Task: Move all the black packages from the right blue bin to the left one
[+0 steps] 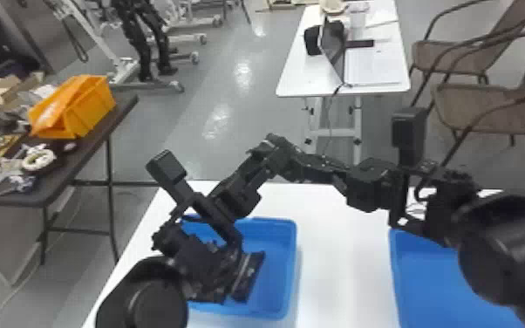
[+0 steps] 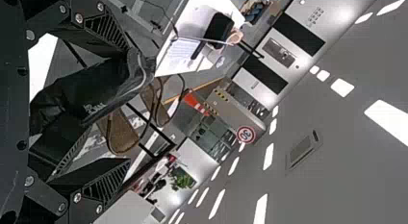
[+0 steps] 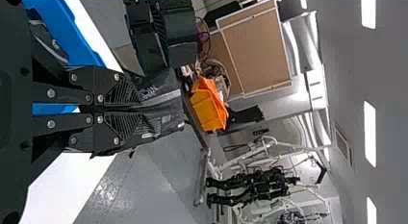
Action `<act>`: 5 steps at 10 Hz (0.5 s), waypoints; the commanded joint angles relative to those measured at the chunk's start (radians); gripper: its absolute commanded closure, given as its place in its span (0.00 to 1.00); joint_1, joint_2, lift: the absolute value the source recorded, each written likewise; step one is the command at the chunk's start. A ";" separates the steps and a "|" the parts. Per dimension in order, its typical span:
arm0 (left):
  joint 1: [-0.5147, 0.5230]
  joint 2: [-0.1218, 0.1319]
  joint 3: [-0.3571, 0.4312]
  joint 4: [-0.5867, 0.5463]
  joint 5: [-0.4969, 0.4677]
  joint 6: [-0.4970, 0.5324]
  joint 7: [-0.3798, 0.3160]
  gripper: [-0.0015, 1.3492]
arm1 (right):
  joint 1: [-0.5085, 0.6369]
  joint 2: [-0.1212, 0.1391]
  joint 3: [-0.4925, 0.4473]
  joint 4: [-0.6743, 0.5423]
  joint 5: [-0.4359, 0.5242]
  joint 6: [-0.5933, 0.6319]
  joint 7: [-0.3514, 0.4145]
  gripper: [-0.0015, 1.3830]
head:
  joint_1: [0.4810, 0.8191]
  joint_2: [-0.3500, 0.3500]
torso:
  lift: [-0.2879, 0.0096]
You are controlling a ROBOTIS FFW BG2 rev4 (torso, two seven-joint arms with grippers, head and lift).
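My left gripper (image 1: 270,152) is above the far side of the left blue bin (image 1: 291,261). To its right is my right gripper (image 1: 340,174), facing it across the table. In the left wrist view the left gripper (image 2: 129,106) stands open, with a black package (image 2: 101,89) reaching between its spread fingers. The right wrist view shows my right gripper (image 3: 140,106) closed on a black package (image 3: 166,101); beside it is the left gripper. Another black package (image 3: 48,41) lies in a blue bin. The right blue bin (image 1: 431,275) is partly behind the right arm.
Both bins stand on a white table (image 1: 344,270). Off to the left is a dark table (image 1: 67,174) with an orange basket (image 1: 93,104). Beyond the work table stand a smaller white table (image 1: 292,78) and brown chairs (image 1: 484,109).
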 commanded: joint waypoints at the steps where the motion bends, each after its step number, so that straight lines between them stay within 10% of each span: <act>1: -0.012 -0.011 -0.009 0.001 0.000 0.019 0.009 0.20 | -0.010 0.002 0.013 0.007 -0.009 -0.006 0.003 0.79 | 0.56 0.86 | 0.83; 2: -0.013 -0.014 -0.009 0.001 0.001 0.034 0.020 0.21 | -0.010 0.000 0.016 0.009 -0.015 -0.006 0.003 0.79 | 0.55 0.86 | 0.83; 5: -0.010 -0.005 -0.016 0.000 -0.003 0.058 0.052 0.78 | -0.006 0.000 0.016 0.012 -0.025 -0.006 0.006 0.79 | 0.57 0.85 | 0.83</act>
